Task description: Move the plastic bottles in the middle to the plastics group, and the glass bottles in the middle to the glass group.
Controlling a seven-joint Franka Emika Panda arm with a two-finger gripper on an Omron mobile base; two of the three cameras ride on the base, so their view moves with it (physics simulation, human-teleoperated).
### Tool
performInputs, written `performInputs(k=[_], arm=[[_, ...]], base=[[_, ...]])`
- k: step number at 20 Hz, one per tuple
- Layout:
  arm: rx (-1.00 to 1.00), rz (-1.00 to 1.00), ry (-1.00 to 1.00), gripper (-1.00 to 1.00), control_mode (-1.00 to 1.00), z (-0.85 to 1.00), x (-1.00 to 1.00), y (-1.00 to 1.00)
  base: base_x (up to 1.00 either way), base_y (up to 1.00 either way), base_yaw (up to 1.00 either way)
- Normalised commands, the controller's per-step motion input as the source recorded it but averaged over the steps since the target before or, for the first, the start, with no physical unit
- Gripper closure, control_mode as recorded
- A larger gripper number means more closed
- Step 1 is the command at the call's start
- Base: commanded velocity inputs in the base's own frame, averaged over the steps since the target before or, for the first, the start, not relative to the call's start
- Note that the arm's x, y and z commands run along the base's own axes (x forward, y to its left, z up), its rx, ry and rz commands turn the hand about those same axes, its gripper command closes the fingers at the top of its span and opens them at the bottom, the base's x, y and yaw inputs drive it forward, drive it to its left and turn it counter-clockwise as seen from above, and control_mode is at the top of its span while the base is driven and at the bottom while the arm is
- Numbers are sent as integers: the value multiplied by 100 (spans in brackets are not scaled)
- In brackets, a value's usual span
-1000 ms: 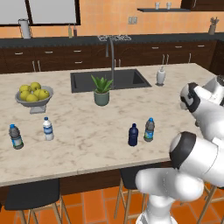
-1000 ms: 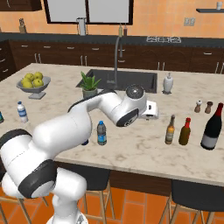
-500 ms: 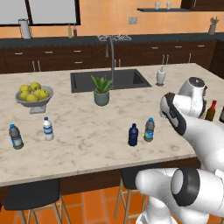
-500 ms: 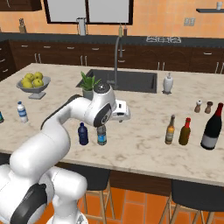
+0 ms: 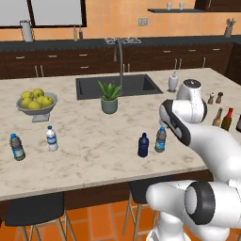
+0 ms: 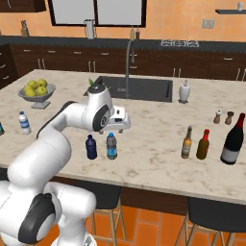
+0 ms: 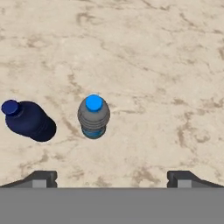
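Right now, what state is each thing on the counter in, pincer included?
Pincer: open, empty, above the two middle bottles.
Navy bottle: upright, capped, untouched.
Clear bottle: upright, blue cap on, untouched.
Amber bottle: upright beside the red-necked bottle.
Wine bottle: upright.
Two water bottles: upright at the far left.
Fruit bowl: full.

My marble counter (image 5: 89,141) carries a navy plastic bottle (image 5: 143,145) beside a clear blue-capped bottle (image 5: 161,140), a fruit bowl (image 5: 36,101), and a potted plant (image 5: 109,97).
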Motion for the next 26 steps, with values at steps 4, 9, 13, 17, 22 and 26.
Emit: performInputs(k=[4,9,13,17,22,26], arm=[[0,-9,0,-100,-100,1,45,2],[3,-2,0,-100,-100,-12,5,11],[13,0,0,-100,-100,-22,11,0],[5,0,2,-100,-100,-14,7,4],[0,0,5,-100,-100,-9,8,31],[0,0,5,-100,-100,-11,14,18]], base=[[0,0,0],[0,0,0],[0,0,0],[0,0,0],[0,0,0],[0,0,0]])
